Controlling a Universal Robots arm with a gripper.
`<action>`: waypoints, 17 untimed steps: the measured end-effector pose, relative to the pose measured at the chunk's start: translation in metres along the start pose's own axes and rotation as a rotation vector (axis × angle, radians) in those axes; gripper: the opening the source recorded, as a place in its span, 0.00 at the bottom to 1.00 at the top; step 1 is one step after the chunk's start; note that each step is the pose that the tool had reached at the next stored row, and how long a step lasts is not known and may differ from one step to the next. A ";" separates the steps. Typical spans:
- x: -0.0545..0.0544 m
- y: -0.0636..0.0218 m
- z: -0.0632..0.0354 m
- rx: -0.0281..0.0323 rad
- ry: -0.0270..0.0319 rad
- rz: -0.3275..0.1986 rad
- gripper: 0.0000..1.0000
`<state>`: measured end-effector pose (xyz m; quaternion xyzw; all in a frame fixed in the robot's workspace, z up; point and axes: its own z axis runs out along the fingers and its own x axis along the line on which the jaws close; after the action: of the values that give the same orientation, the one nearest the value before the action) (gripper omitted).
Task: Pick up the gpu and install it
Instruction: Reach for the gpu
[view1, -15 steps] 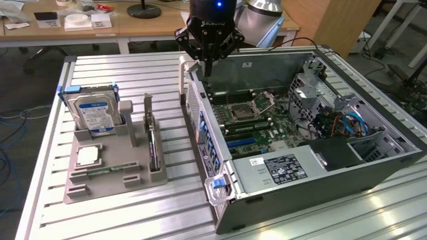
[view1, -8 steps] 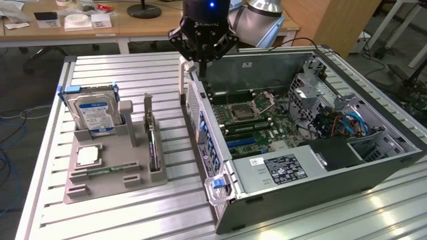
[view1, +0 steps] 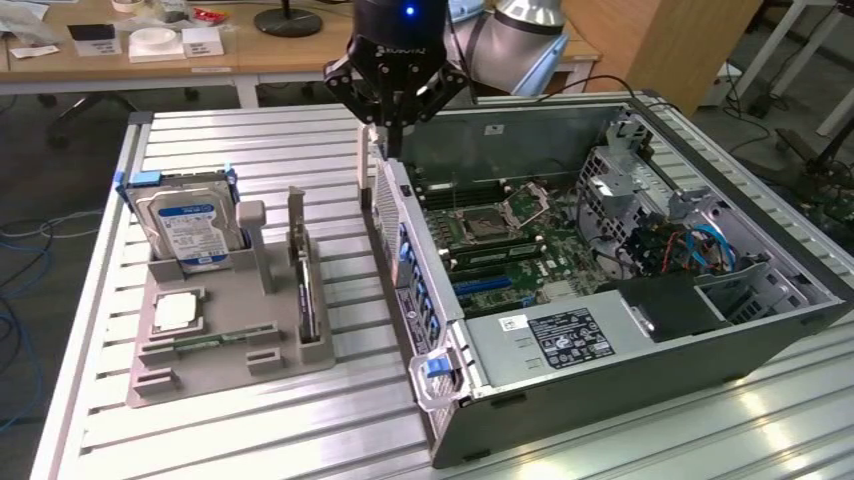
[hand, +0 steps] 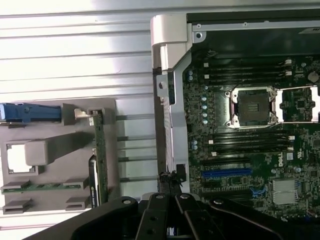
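The tool (view1: 388, 135) hangs over the rear wall of the open computer case (view1: 747, 340), its fingers pressed together and pinching nothing. Pale lettering runs across its black body, too small to read. In the wrist view the tool's tips (hand: 172, 184) sit at the edge of the case's rear panel, near a blue expansion slot (hand: 226, 173) on the motherboard.

The gpu (view1: 304, 295) is well apart from the tool. It stands on edge in a slot of the gray holder (view1: 227, 375) on the slatted metal bench (view1: 267, 440), to the exterior view's left of the case. Its silver bracket points up. From the wrist it shows edge-on as a thin green strip (hand: 101, 155).

In the same holder a hard drive (view1: 187, 225) stands upright with a blue and white label whose print cannot be read. A processor (view1: 174, 312) lies flat in front of it, and a memory stick (view1: 214, 340) lies just beside that.

Inside the case, the silver power supply (view1: 561, 335) carries a black label with white writing, not legible. The processor socket (view1: 481, 222) sits bare.
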<state>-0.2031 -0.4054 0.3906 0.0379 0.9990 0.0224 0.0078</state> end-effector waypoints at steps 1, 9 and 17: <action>0.001 -0.0003 0.0000 0.0000 0.0002 0.000 0.11; 0.012 -0.0027 0.0002 0.0002 0.0020 0.000 0.11; 0.023 -0.0053 0.0004 0.0003 0.0039 0.000 0.11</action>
<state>-0.2267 -0.4089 0.3896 0.0381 0.9990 0.0223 0.0059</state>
